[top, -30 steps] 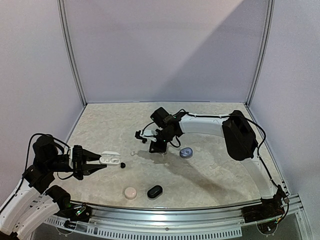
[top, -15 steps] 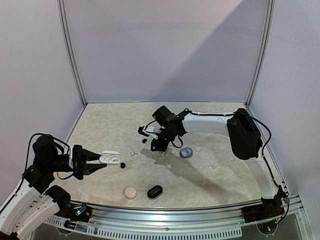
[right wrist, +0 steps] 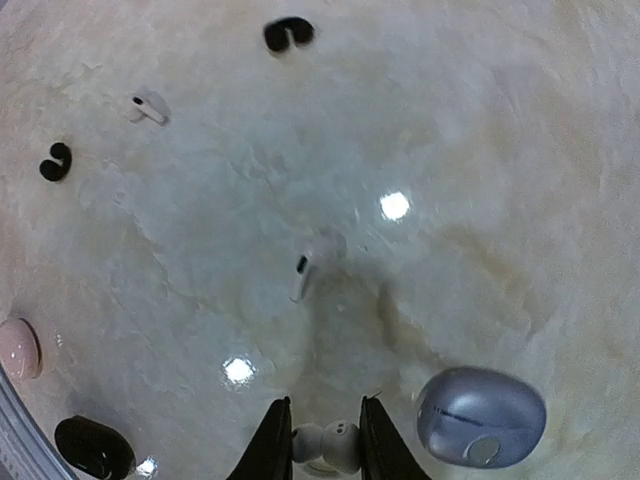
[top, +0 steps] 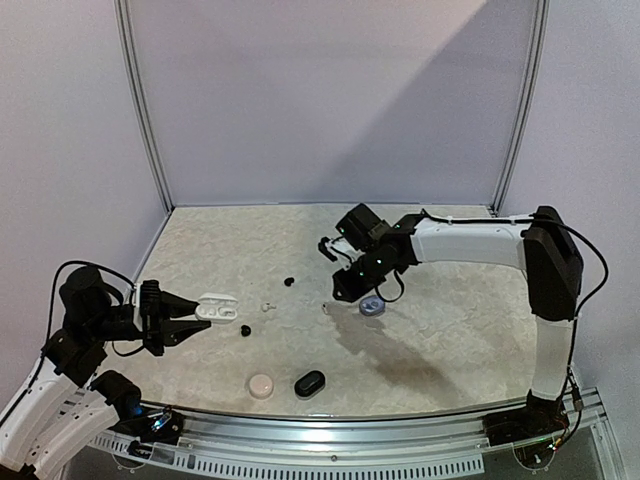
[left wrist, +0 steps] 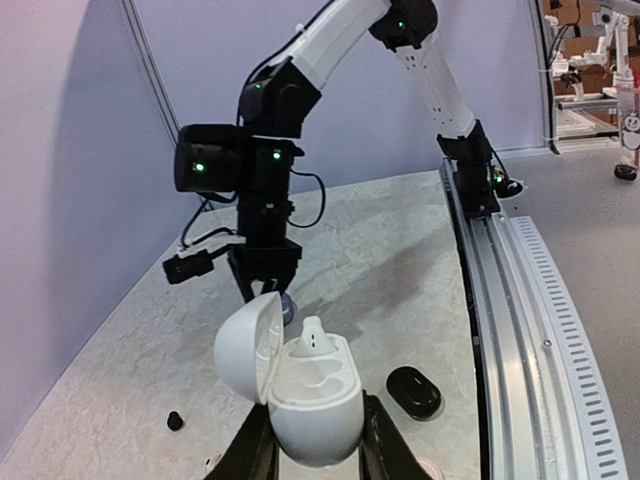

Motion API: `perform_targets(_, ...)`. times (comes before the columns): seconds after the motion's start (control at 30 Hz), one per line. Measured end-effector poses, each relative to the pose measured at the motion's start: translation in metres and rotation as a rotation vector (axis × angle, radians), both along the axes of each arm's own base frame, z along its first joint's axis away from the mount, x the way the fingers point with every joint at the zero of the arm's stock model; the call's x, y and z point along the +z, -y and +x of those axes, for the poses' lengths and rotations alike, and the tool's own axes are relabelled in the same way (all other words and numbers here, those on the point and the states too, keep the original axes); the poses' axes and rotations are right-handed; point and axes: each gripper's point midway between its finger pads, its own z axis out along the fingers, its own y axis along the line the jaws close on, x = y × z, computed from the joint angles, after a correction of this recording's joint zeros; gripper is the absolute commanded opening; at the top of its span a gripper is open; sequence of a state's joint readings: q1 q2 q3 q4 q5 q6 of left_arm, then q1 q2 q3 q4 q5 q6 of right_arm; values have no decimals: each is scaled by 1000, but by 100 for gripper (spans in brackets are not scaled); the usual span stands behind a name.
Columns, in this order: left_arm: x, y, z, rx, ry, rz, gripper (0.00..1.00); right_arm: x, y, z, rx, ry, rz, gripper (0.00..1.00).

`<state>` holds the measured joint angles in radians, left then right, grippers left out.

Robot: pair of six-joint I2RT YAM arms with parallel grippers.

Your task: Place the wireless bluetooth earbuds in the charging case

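Observation:
My left gripper is shut on an open white charging case, lid flipped back, held above the table's left side. One white earbud sits in its far socket. My right gripper is shut on a white earbud, just left of a blue case; in the top view it hangs over mid-table. Loose on the table lie white earbuds and black earbuds.
A black closed case and a pink round case lie near the front edge. The blue case is right of centre. Walls enclose the table on three sides; a rail runs along the near edge.
My right arm has swung to the right, and its gripper has narrowed onto a white earbud and carried it toward the blue case. The left gripper with the case has barely moved.

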<state>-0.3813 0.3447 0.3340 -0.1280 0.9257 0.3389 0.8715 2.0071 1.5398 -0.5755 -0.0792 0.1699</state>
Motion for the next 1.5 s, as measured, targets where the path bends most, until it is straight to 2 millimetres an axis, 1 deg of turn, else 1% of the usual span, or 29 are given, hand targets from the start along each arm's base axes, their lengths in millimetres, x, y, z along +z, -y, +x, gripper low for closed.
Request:
perform_targets(0.07, 3, 0, 0, 1, 0, -8, 0, -17, 24, -17, -84, -66, -35, 20)
perform_targets(0.13, 5, -1, -1, 3, 0, -16, 0, -36, 44, -32, -165, -127, -69, 19)
perform_targets(0.27, 7, -1, -2, 5, -3, -24, 0, -66, 70, -50, -297, -188, -140, 19)
perform_targets(0.3, 7, -1, -2, 6, -2, -25, 0, -69, 72, -52, -323, -192, -143, 19)
perform_targets(0.37, 8, -1, -2, 8, -1, -28, 0, -68, 69, -52, -361, -185, -127, 19)
perform_targets(0.43, 9, -2, -2, 14, 3, -30, 0, -69, 68, -50, -402, -176, -124, 21)
perform_targets(0.47, 10, -2, -2, 17, 8, -32, 0, -69, 68, -49, -419, -174, -121, 24)
perform_targets(0.6, 11, -3, -3, 21, 16, -35, 0, -68, 62, -43, -464, -169, -108, 40)
perform_targets(0.67, 12, -3, -3, 22, 17, -36, 0, -67, 59, -40, -472, -165, -102, 46)
perform_targets(0.73, 11, -3, -3, 23, 16, -35, 0, -66, 58, -38, -475, -163, -102, 50)
perform_targets(0.87, 11, -3, -3, 23, 14, -34, 0, -59, 56, -36, -424, -139, -121, 54)
perform_targets(0.93, 10, -3, -2, 23, 11, -33, 0, -48, 49, -30, -350, -99, -117, 56)
perform_targets(1.0, 10, -3, -2, 24, 8, -31, 0, -30, 41, -26, -240, -38, -99, 56)
perform_targets(1.03, 9, -3, -1, 24, 6, -29, 0, -19, 37, -27, -159, -3, -87, 56)
perform_targets(1.1, 8, -2, 0, 26, 4, -27, 0, 2, 31, -33, 7, 64, -52, 56)
perform_targets(1.13, 8, -2, 0, 27, 5, -25, 0, 12, 30, -40, 118, 115, -35, 57)
perform_targets(1.2, 8, -2, 0, 27, 6, -24, 0, 24, 36, -57, 334, 194, -33, 55)
perform_targets(1.27, 7, -2, 1, 29, 6, -22, 0, 24, 41, -71, 535, 246, -61, 52)
perform_targets(1.33, 7, -3, 2, 33, 5, -22, 0, 16, 45, -79, 700, 275, -105, 49)
perform_targets(1.4, 7, -3, 2, 36, 6, -21, 0, 0, 50, -82, 844, 283, -166, 45)
perform_targets(1.5, 7, -3, 3, 39, 7, -20, 0, -27, 59, -84, 992, 270, -242, 36)
